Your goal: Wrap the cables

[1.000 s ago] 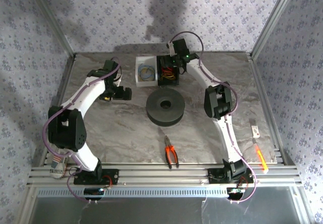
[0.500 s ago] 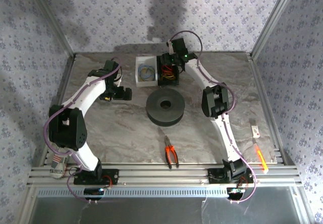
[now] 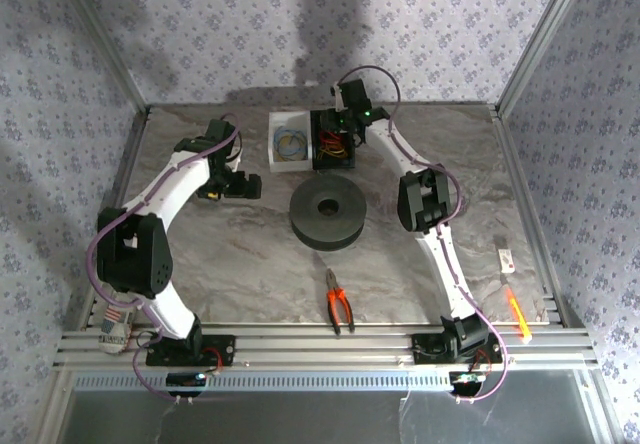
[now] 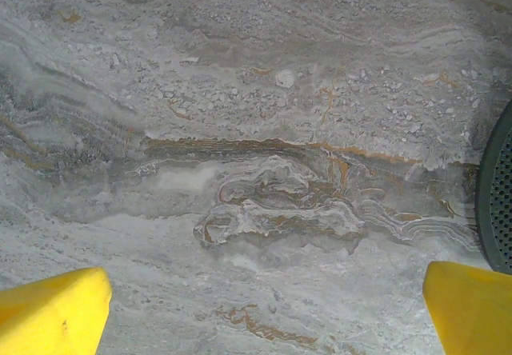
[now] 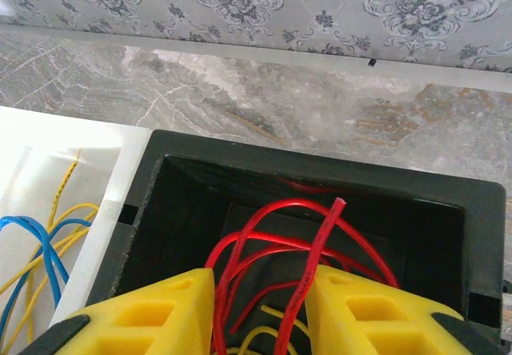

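The cables (image 5: 272,219), thin red loops with a few yellow strands beneath, lie in an open black box (image 5: 320,163) at the back of the table. My right gripper (image 5: 260,279) reaches down into that box, and its yellow fingers (image 5: 152,307) stand a narrow gap apart with several red strands running up between them. One stiff red end leans on the right finger. From above, the right gripper (image 3: 332,119) hangs over the cables (image 3: 337,148) in the black box (image 3: 318,162). My left gripper (image 3: 248,186) is open wide over bare marble, its fingertips (image 4: 56,307) far apart around nothing.
A white tray (image 3: 275,124) beside the box holds a small blue-and-yellow wire coil (image 3: 290,144). A black spool (image 3: 328,214) sits mid-table, with its edge (image 4: 500,203) in the left wrist view. Orange-handled pliers (image 3: 339,302) lie near the front rail, and an orange tool (image 3: 517,314) lies at the right.
The right gripper's fingers have drawn closer together around the red strands while the wrist dipped slightly into the box. The left arm has stayed still.
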